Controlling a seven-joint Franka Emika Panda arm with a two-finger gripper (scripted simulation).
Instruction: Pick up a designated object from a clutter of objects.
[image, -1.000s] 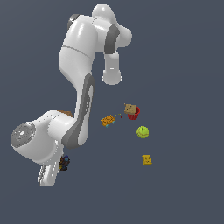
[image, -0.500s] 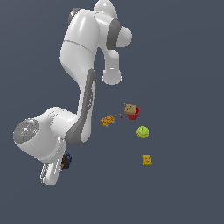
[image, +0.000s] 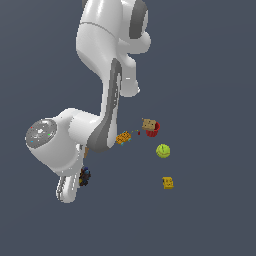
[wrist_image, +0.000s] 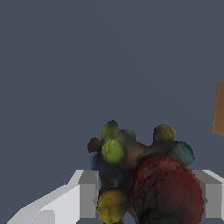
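Arm: compared with a second ago, the white Panda arm (image: 107, 100) has swung its big round wrist housing a little toward the exterior view's right, and the hand sits over the dark lump.
Gripper: the pale grey two-finger gripper (wrist_image: 144, 192) has one finger on each side of the lump and appears pressed onto it.
Designated object: the small dark lumpy thing with blue, red and green specks (image: 84, 176) (wrist_image: 140, 179) is held between the gripper's fingers at the exterior view's left, apart from the rest.
Meaning: the grasp looks made; carrying the object on is the likely next step.
Clutter: orange-yellow block (image: 123, 137), tan cube (image: 148, 124) touching the red cup (image: 154, 131), yellow-green ball (image: 162, 150), second orange-yellow block (image: 168, 182), all unmoved.
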